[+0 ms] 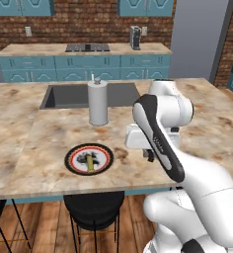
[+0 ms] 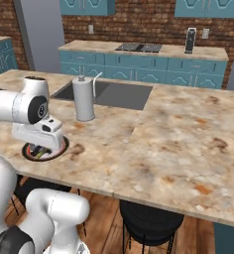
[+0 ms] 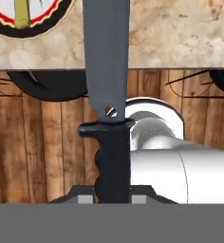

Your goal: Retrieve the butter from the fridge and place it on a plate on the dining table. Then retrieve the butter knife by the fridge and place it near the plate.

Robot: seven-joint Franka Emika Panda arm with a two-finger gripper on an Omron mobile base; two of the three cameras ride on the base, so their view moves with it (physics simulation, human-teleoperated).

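My gripper (image 3: pixel 113 197) is shut on the dark handle of the butter knife (image 3: pixel 107 71). Its grey blade points up the hand view and crosses the edge of the dining table (image 3: pixel 180 42). The black-rimmed plate (image 3: pixel 4 26) sits just left of the blade, with the yellow-olive butter (image 3: pixel 22 12) lying on it. In the left base view, the gripper (image 1: pixel 149 154) hangs low over the dining table (image 1: pixel 39 133), to the right of the plate (image 1: pixel 74 153) and butter (image 1: pixel 90 163). In the right base view, the hand partly covers the plate (image 2: pixel 64 144). The fridge is out of view.
An upright paper towel roll (image 1: pixel 97 103) stands behind the plate, in front of the inset dark sink (image 1: pixel 69 95). Black stools (image 1: pixel 94 206) are tucked under the table's near edge. A teal wall counter (image 1: pixel 84 62) runs along the brick wall behind.
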